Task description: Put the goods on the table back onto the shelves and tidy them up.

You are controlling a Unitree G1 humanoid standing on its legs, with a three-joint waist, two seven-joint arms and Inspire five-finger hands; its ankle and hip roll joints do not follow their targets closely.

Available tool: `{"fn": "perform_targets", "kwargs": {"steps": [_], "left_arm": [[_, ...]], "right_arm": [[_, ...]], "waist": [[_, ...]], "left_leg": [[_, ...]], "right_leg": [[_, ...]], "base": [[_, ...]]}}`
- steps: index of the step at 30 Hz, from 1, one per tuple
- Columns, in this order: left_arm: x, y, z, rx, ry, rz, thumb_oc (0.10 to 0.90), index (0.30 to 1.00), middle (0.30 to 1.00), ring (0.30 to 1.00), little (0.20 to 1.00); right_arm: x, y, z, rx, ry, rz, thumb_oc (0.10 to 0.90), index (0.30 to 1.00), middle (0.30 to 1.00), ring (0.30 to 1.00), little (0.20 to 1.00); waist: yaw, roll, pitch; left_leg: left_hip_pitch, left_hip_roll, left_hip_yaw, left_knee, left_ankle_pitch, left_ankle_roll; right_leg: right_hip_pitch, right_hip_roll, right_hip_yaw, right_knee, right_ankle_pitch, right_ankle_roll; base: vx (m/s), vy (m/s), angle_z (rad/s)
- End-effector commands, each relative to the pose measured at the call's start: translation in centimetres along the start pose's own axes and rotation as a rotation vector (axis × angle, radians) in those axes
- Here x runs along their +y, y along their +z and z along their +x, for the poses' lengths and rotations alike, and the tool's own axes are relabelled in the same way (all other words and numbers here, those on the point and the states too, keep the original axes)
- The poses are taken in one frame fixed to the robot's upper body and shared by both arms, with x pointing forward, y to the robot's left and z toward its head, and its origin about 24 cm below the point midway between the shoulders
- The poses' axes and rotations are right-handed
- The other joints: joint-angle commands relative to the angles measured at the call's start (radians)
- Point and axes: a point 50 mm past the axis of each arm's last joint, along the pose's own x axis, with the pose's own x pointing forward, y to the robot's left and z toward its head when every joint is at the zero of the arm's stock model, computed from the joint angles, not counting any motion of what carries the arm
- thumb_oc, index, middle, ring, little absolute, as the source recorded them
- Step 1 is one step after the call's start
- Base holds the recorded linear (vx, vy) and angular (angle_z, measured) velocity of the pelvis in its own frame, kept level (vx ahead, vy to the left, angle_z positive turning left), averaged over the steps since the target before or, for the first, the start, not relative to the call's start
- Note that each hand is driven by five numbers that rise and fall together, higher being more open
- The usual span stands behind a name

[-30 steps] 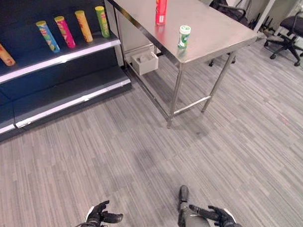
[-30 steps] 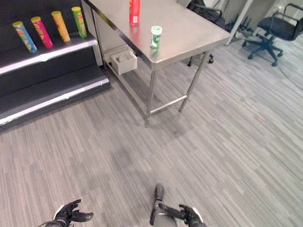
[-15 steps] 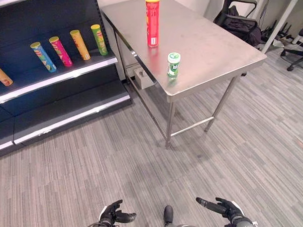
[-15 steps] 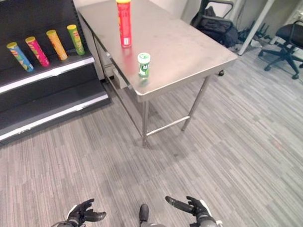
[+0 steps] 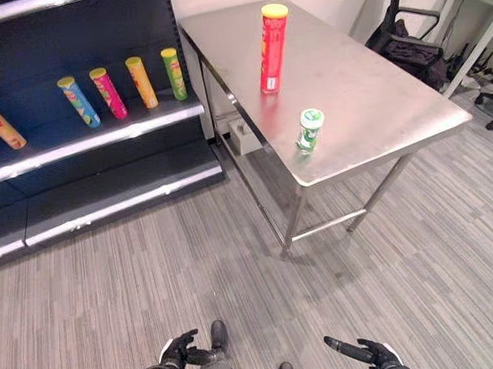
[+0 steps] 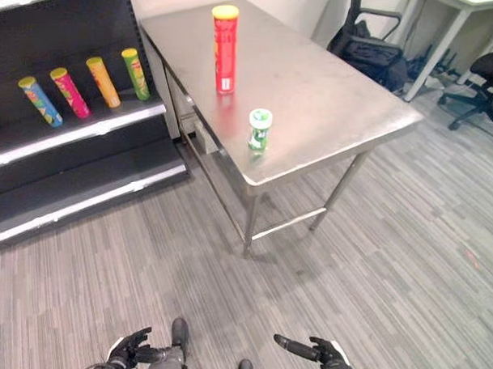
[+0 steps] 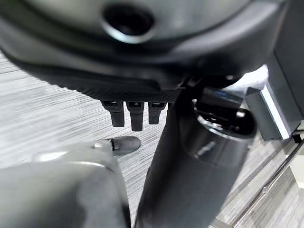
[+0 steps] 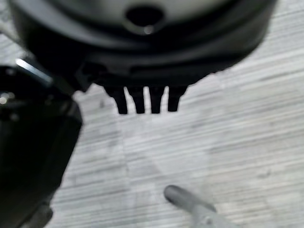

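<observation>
Fingers of both hands are seen relaxed and extended, with nothing grasped: the left hand [image 5: 178, 354] and the right hand [image 5: 374, 356] are held low over the grey plank floor [image 5: 152, 269], at the near edge of the head views. In each wrist view a short row of straight fingertips [image 8: 142, 100] is shown above bare floor.

Two goods are noted on the stainless steel table [image 5: 373, 91]: a tall red crisp tube with a yellow lid [image 5: 272, 48], upright near the middle, and a small green and white canister [image 5: 309, 130], upright just by the near edge. Both long axes are vertical. Both items lie well ahead of the hands, the canister being the nearer, and roughly in line with the right hand, which is judged the better placed. Neither is within reach; an approach is judged necessary before any grasp.

On the dark shelf [image 5: 107, 141], left of the table, a row of coloured tubes [image 5: 110, 93] is recorded standing upright.
</observation>
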Motion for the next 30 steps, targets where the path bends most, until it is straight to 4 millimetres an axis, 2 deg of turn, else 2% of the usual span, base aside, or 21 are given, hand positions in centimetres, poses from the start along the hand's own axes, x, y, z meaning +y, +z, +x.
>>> {"fn": "perform_targets", "kwargs": {"steps": [1,4,5,7,8,10,11,13,14,15,17,18,19,20,21,23,24,25,26,27,30], "left_arm": [[1.7,0.5,-0.1,-0.039,0.047,0.081,0.8,0.9,0.9,0.9,0.9],[2.4,1.3,0.0,-0.059,0.07,0.077,0.8,0.9,0.9,0.9,0.9],[2.8,2.0,0.1,-0.075,0.079,0.083,0.8,0.9,0.9,0.9,0.9],[3.2,2.5,0.1,-0.092,0.087,0.082,0.8,0.9,0.9,0.9,0.9],[3.6,3.2,0.1,-0.112,0.101,0.08,0.8,0.9,0.9,0.9,0.9],[4.0,3.6,0.1,-0.118,0.109,0.082,0.8,0.9,0.9,0.9,0.9],[4.2,3.5,0.0,-0.118,0.116,0.082,0.8,0.9,0.9,0.9,0.9],[4.7,3.9,-0.1,-0.136,0.136,0.054,0.8,0.9,0.9,0.9,0.9],[5.2,3.8,-0.2,-0.135,0.152,0.042,0.8,0.9,0.9,0.9,0.9],[5.2,3.7,-0.2,-0.135,0.152,0.042,0.8,0.9,0.9,0.9,0.9],[5.1,3.6,-0.4,-0.149,0.155,0.026,0.8,0.9,0.9,0.9,0.9],[5.0,2.7,-0.6,-0.135,0.145,0.027,0.8,0.9,0.9,0.9,0.9],[5.0,2.7,-0.6,-0.135,0.145,0.028,0.8,0.9,0.9,0.9,0.9],[4.8,2.4,-0.6,-0.128,0.134,0.027,0.8,0.9,0.9,0.9,0.9],[4.5,1.8,-0.6,-0.111,0.121,0.034,0.8,0.9,0.9,0.9,0.9],[4.3,1.5,-0.6,-0.101,0.113,0.038,0.8,0.9,0.9,0.9,0.9],[4.0,1.0,-0.7,-0.086,0.089,0.06,0.8,0.9,0.9,0.9,0.9],[4.0,1.0,-0.7,-0.086,0.089,0.06,0.8,0.9,0.9,0.9,0.9],[3.9,1.0,-0.6,-0.086,0.081,0.07,0.8,0.9,0.9,0.9,0.9],[3.7,1.0,-0.7,-0.09,0.066,0.083,0.8,0.9,0.9,0.9,0.9],[3.5,1.1,-0.7,-0.097,0.044,0.127,0.8,0.9,0.9,0.9,0.9]], "right_arm": [[-0.9,1.2,0.0,-0.067,-0.032,-0.013,0.8,0.9,0.9,0.9,0.9],[-0.1,2.0,0.2,-0.082,-0.006,-0.001,0.8,0.9,0.9,0.9,0.9],[0.0,2.7,0.2,-0.106,-0.005,0.016,0.8,0.9,0.9,0.9,0.9],[0.0,3.2,0.2,-0.125,-0.005,0.033,0.8,0.9,0.9,0.9,0.9],[-0.3,4.3,0.2,-0.158,-0.015,0.05,0.8,0.9,0.9,0.9,0.9],[-0.3,4.8,0.2,-0.178,-0.023,0.079,0.8,0.9,0.9,0.9,0.9],[-0.5,4.9,0.1,-0.185,-0.031,0.092,0.8,0.9,0.9,0.9,0.9],[-2.4,5.1,-0.1,-0.211,-0.104,0.158,0.8,0.9,0.9,0.9,0.9],[-3.8,5.0,-0.4,-0.227,-0.16,0.19,0.8,0.9,0.9,0.9,0.9],[-3.8,5.0,-0.4,-0.227,-0.16,0.19,0.8,0.9,0.9,0.9,0.9],[-6.5,5.0,-1.3,-0.276,-0.262,0.205,0.8,0.9,0.9,0.9,0.9],[-11.9,5.7,-3.9,-0.395,-0.44,0.205,0.8,0.9,0.9,0.9,0.9],[-11.9,5.7,-3.9,-0.395,-0.44,0.205,0.8,0.9,0.9,0.9,0.9],[-13.6,6.3,-4.9,-0.443,-0.498,0.19,0.8,0.9,0.9,0.9,0.9],[-16.3,7.9,-7.2,-0.552,-0.59,0.14,0.8,0.9,0.9,0.9,0.9],[-17.6,9.0,-8.6,-0.618,-0.637,0.116,0.8,0.9,0.9,0.9,0.9],[-20.0,13.3,-12.9,-0.863,-0.714,0.044,0.8,0.9,0.9,0.9,0.9],[-20.0,13.3,-12.9,-0.863,-0.714,0.044,0.8,0.9,0.9,0.9,0.9],[-20.2,14.7,-13.9,-0.933,-0.716,0.019,0.8,0.9,0.9,0.9,0.9],[-20.0,17.5,-16.3,-1.093,-0.703,-0.027,0.8,0.9,0.9,0.9,0.9],[-19.5,20.7,-18.6,-1.256,-0.659,-0.075,0.8,0.9,0.9,0.9,0.9]], "waist": [[0.03,-0.053,-0.035],[0.036,-0.075,-0.049],[0.037,-0.078,-0.051],[0.031,-0.072,-0.044],[0.017,-0.067,-0.016],[0.01,-0.056,-0.001],[0.009,-0.056,-0.004],[-0.002,-0.064,-0.012],[-0.011,-0.077,-0.014],[-0.011,-0.077,-0.014],[-0.016,-0.09,-0.032],[-0.032,-0.094,-0.057],[-0.032,-0.094,-0.058],[-0.039,-0.096,-0.063],[-0.048,-0.097,-0.073],[-0.051,-0.098,-0.077],[-0.053,-0.099,-0.087],[-0.052,-0.099,-0.087],[-0.051,-0.1,-0.091],[-0.046,-0.099,-0.098],[-0.029,-0.094,-0.11]], "left_leg": [[-0.03,-0.009,-0.004,0.048,-0.041,-0.015],[-0.021,-0.055,0.017,0.075,-0.097,0.035],[-0.006,-0.079,0.031,0.074,-0.122,0.06],[0.02,-0.095,0.04,0.063,-0.138,0.08],[0.033,-0.107,0.059,0.062,-0.147,0.102],[0.041,-0.104,0.073,0.061,-0.156,0.111],[0.05,-0.107,0.081,0.057,-0.163,0.111],[0.067,-0.115,0.09,0.044,-0.181,0.1],[0.061,-0.115,0.095,0.063,-0.191,0.095],[0.061,-0.115,0.095,0.063,-0.191,0.095],[0.072,-0.114,0.099,0.06,-0.19,0.09],[0.095,-0.103,0.103,0.043,-0.191,0.079],[0.094,-0.103,0.103,0.043,-0.19,0.079],[0.101,-0.097,0.104,0.039,-0.192,0.075],[0.117,-0.089,0.103,0.031,-0.192,0.067],[0.126,-0.084,0.105,0.027,-0.193,0.063],[0.139,-0.069,0.111,0.023,-0.194,0.053],[0.14,-0.069,0.111,0.023,-0.194,0.053],[0.143,-0.066,0.113,0.023,-0.194,0.051],[0.151,-0.059,0.118,0.021,-0.195,0.047],[0.162,-0.048,0.12,0.019,-0.195,0.039]], "right_leg": [[-0.005,-0.115,-0.033,0.006,-0.045,0.113],[-0.023,-0.179,-0.011,0.054,-0.036,0.143],[-0.063,-0.205,0.005,0.136,-0.034,0.159],[-0.12,-0.215,0.018,0.242,-0.023,0.171],[-0.204,-0.235,0.028,0.373,0.052,0.175],[-0.257,-0.242,0.023,0.441,0.062,0.165],[-0.26,-0.253,0.001,0.425,0.055,0.163],[-0.246,-0.251,-0.06,0.256,0.052,0.158],[-0.225,-0.25,-0.054,0.16,0.062,0.178],[-0.225,-0.25,-0.054,0.159,0.062,0.178],[-0.199,-0.241,-0.036,0.116,0.072,0.181],[-0.159,-0.23,-0.041,0.068,0.08,0.182],[-0.16,-0.23,-0.041,0.068,0.08,0.182],[-0.149,-0.226,-0.042,0.056,0.079,0.182],[-0.129,-0.218,-0.047,0.037,0.075,0.181],[-0.119,-0.213,-0.048,0.027,0.073,0.18],[-0.102,-0.204,-0.046,0.014,0.066,0.177],[-0.102,-0.204,-0.046,0.014,0.066,0.177],[-0.099,-0.201,-0.045,0.012,0.063,0.176],[-0.091,-0.195,-0.043,0.007,0.056,0.174],[-0.076,-0.187,-0.048,0.006,0.041,0.171]], "base": [[0.25,0.284,-0.26],[0.18,0.291,-0.13],[0.13,0.314,-0.2],[0.07,0.283,-0.2],[-0.01,0.263,-0.19],[0.0,0.183,-0.34],[0.09,0.077,-0.3],[0.12,-0.038,-0.14],[0.07,-0.075,-0.2],[0.08,-0.067,-0.26],[0.15,-0.086,-0.04],[0.16,-0.096,0.17],[0.15,-0.093,0.08],[0.09,-0.076,-0.09],[0.12,-0.1,-0.12],[0.08,-0.084,-0.09],[0.05,-0.067,-0.13],[0.06,-0.079,-0.21],[0.03,-0.044,-0.15],[0.04,-0.06,-0.19],[0.03,-0.051,-0.06]]}}
